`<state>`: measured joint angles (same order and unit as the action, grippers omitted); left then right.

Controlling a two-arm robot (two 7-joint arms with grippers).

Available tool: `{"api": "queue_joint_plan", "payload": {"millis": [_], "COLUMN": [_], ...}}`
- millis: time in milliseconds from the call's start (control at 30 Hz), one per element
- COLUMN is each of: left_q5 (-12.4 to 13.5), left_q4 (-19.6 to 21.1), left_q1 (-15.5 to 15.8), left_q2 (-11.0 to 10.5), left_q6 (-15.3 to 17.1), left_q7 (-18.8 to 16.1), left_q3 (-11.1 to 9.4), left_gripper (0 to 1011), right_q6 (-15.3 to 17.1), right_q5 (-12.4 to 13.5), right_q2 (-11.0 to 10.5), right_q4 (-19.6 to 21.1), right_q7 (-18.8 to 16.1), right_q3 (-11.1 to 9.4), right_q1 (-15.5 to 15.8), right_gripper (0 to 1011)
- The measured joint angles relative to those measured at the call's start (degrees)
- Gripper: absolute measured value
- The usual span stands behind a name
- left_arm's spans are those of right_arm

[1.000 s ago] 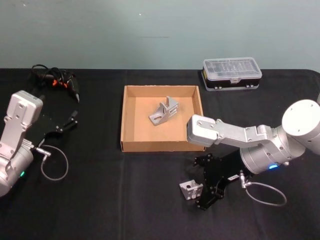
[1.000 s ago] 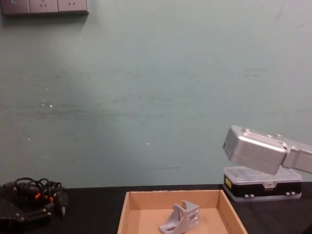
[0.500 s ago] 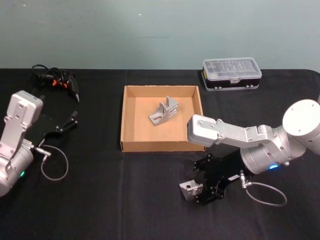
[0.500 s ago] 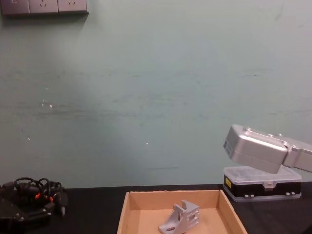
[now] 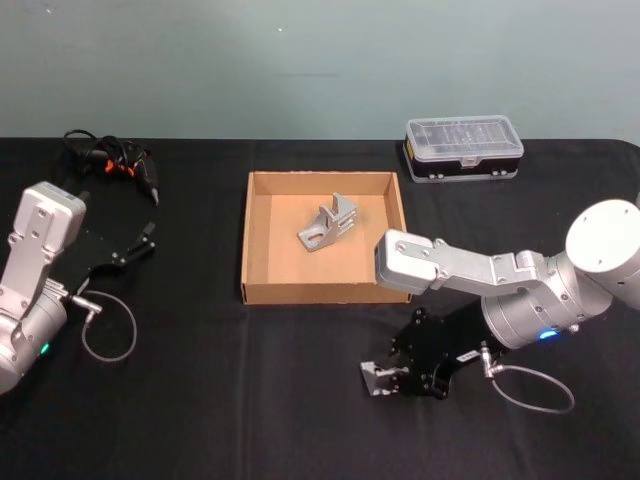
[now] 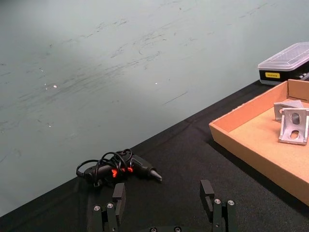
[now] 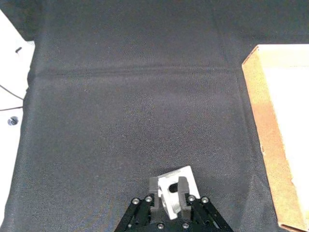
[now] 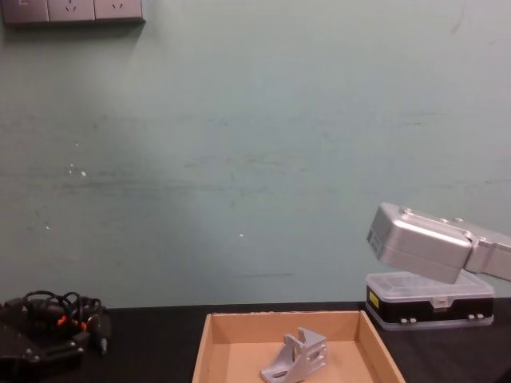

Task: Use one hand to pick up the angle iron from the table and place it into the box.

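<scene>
My right hand (image 5: 400,378) is low over the flat black table (image 5: 250,400), near the front and off to my right. My black fingers (image 7: 154,186) are pulled in close on both sides of a small shiny metal angle iron (image 5: 381,379). It is a bent grey piece with a hole in it. It sits right between my fingertips, and I think they are squeezing it, but I can't quite see them touch. The piece looks like it is on the cloth or just above it.

The box (image 5: 262,293) is a wide, low tray of brown cardboard. It lies farther back on the table, a little to my left of this hand. Another angle iron (image 5: 327,223) lies inside it, silver and chunky.

A black plastic case with a clear lid (image 5: 463,147) sits at the back right. A black and orange tool with a curly cord (image 5: 112,166) lies at the back left.

My left hand (image 6: 164,215) rests near the table's left edge, fingers spread wide, holding nothing.
</scene>
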<state>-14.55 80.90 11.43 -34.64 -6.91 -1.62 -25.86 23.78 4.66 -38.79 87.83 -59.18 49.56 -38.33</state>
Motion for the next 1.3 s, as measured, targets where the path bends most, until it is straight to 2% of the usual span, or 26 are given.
{"api": "queue_joint_plan", "payload": {"millis": [33,100,233,633,867,1000,1033,1133,1300], "left_q5": [0.0,0.0,0.0,0.0,0.0,0.0,0.0,0.0,0.0], "left_q4": [0.0,0.0,0.0,0.0,0.0,0.0,0.0,0.0,0.0], "left_q1": [0.0,0.0,0.0,0.0,0.0,0.0,0.0,0.0,0.0], "left_q2": [0.0,0.0,0.0,0.0,0.0,0.0,0.0,0.0,0.0], "left_q6": [0.0,0.0,0.0,0.0,0.0,0.0,0.0,0.0,0.0], "left_q7": [0.0,0.0,0.0,0.0,0.0,0.0,0.0,0.0,0.0], "left_q3": [0.0,0.0,0.0,0.0,0.0,0.0,0.0,0.0,0.0], "left_gripper": [1011,1011,1011,1011,1011,1011,1011,1011,1011], "right_q6": [0.0,0.0,0.0,0.0,0.4,-0.8,-0.8,-1.9,-3.0], "right_q5": [0.0,0.0,0.0,0.2,3.8,7.4,7.4,10.4,12.5], "right_q2": [0.0,0.0,0.0,0.0,0.0,0.7,0.7,2.1,4.5], "right_q4": [0.0,0.0,0.0,0.0,1.2,1.5,1.5,0.1,-2.4], "right_q7": [0.0,0.0,0.0,0.0,2.8,6.2,6.2,9.1,12.3], "right_q3": [0.0,0.0,0.0,0.0,-2.3,-5.3,-5.3,-7.7,-9.3], "right_q1": [0.0,0.0,0.0,0.0,0.8,2.1,2.1,2.8,2.7], "right_gripper": [251,166,69,58,58,58,58,58,58]}}
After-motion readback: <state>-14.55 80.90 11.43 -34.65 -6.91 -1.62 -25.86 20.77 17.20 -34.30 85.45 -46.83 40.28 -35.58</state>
